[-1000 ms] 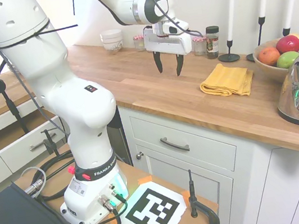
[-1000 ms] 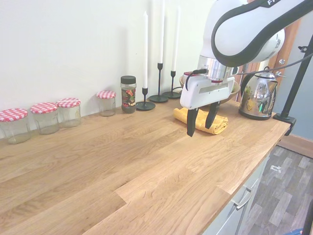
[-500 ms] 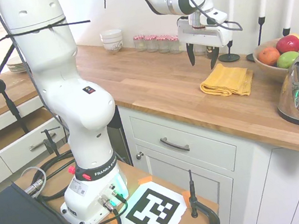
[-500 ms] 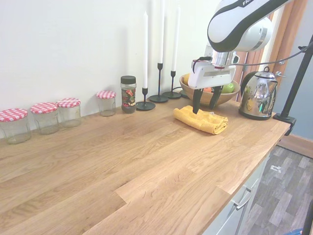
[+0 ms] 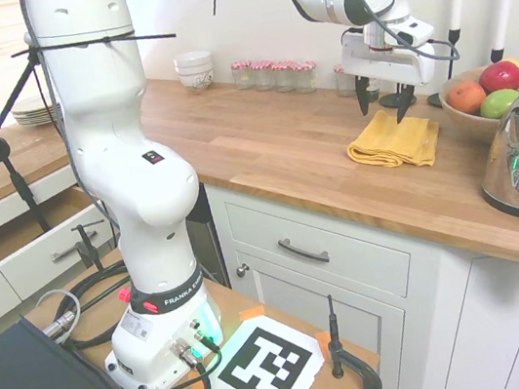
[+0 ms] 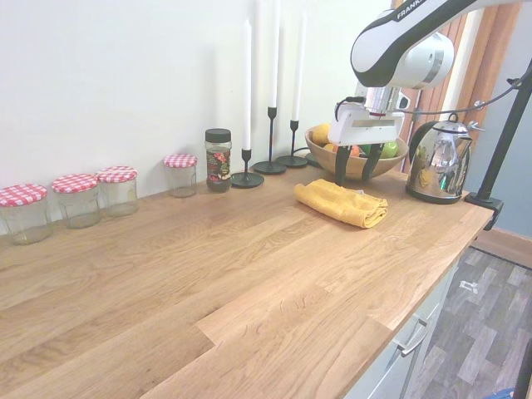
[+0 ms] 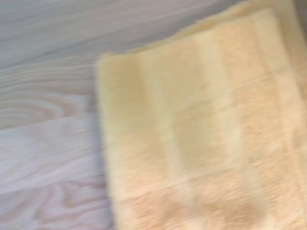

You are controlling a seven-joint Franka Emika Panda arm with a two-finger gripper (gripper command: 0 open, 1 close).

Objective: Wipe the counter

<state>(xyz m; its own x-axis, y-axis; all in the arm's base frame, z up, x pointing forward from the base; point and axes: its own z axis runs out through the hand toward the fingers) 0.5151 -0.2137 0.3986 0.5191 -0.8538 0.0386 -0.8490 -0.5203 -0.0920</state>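
Above folded yellow cloth (image 5: 394, 140), gripper (image 5: 385, 105) hovers w/ jaws apart, empty; counter (image 6: 208, 274) left of cloth bare.

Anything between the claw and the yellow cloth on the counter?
Nothing visible. The open claw hangs just above the folded yellow cloth on the butcher-block wooden counter, with only air between. The wooden fruit bowl sits behind, outside that path.

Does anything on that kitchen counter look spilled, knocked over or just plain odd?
Nothing stands out. The yellow cloth lies folded on the counter, the checked-lid jars and candlesticks stand upright by the wall, and no spill shows. The gripper hangs open above the cloth.
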